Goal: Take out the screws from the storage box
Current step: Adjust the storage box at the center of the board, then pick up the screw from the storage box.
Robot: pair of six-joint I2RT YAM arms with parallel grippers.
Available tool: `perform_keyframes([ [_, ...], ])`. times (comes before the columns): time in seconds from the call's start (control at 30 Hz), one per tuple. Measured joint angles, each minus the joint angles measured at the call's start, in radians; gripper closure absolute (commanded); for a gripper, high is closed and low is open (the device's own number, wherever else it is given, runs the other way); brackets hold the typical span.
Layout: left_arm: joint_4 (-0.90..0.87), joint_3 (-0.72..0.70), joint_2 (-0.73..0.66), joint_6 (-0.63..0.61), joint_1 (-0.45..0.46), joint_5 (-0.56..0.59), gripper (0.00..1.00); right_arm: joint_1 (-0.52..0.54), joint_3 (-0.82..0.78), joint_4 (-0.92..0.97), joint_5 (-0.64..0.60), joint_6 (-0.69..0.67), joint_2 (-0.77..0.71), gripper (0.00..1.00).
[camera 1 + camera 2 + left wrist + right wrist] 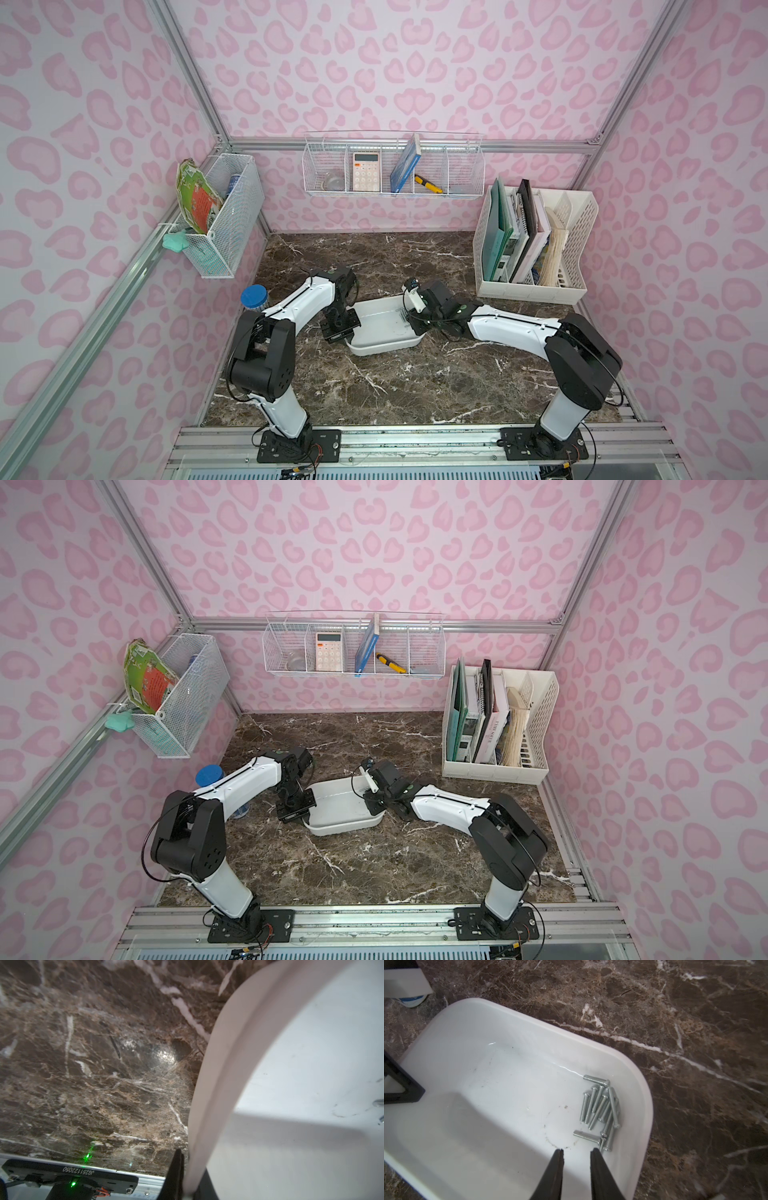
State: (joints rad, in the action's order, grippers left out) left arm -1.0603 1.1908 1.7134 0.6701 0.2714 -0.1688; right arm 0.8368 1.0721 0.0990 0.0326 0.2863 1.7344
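Note:
The storage box [376, 326] is a shallow white tray in the middle of the marble table, seen in both top views [332, 808]. Several silver screws [602, 1109] lie bunched in one rounded corner of it, small and dark in a top view [402, 314]. My right gripper [577, 1150] hangs open well above the box floor [488, 1064], its fingertips still short of the screws and nothing between its fingers. My left gripper [188, 1167] is shut on the box's rim [216, 1076] at the opposite end [350, 336]. Two screw ends [379, 1103] show at the edge of the left wrist view.
A blue-lidded jar [254, 297] stands behind my left arm. A white file organizer [536, 245] with books occupies the back right corner. Wire baskets hang on the back wall [392, 166] and the left wall [220, 216]. Bare marble [395, 386] lies in front of the box.

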Motion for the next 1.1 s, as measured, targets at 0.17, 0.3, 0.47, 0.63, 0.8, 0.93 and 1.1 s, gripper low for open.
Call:
perform_keyframes([
  [0.17, 0.002, 0.006, -0.014, -0.022, 0.0, 0.001, 0.5, 0.006, 0.029, 0.019, -0.008, 0.001, 0.038, 0.71],
  [0.3, -0.013, 0.046, -0.045, -0.051, 0.0, 0.016, 0.16, 0.008, 0.07, 0.047, -0.022, 0.002, 0.061, 0.68],
  [0.47, -0.039, 0.067, -0.126, -0.103, 0.0, 0.077, 0.02, 0.014, 0.123, 0.076, -0.034, 0.002, 0.101, 0.68],
  [0.63, 0.002, 0.016, -0.224, -0.167, 0.001, 0.111, 0.01, 0.018, 0.172, 0.119, -0.051, 0.02, 0.162, 0.65],
  [0.8, 0.047, -0.041, -0.285, -0.224, 0.001, 0.188, 0.01, 0.019, 0.243, 0.16, -0.072, 0.027, 0.232, 0.65],
  [0.93, 0.06, -0.048, -0.307, -0.228, 0.001, 0.235, 0.01, 0.019, 0.295, 0.182, -0.09, 0.027, 0.282, 0.67],
  [1.1, 0.053, -0.04, -0.297, -0.197, 0.001, 0.254, 0.01, 0.016, 0.359, 0.207, -0.12, 0.031, 0.349, 0.69],
])
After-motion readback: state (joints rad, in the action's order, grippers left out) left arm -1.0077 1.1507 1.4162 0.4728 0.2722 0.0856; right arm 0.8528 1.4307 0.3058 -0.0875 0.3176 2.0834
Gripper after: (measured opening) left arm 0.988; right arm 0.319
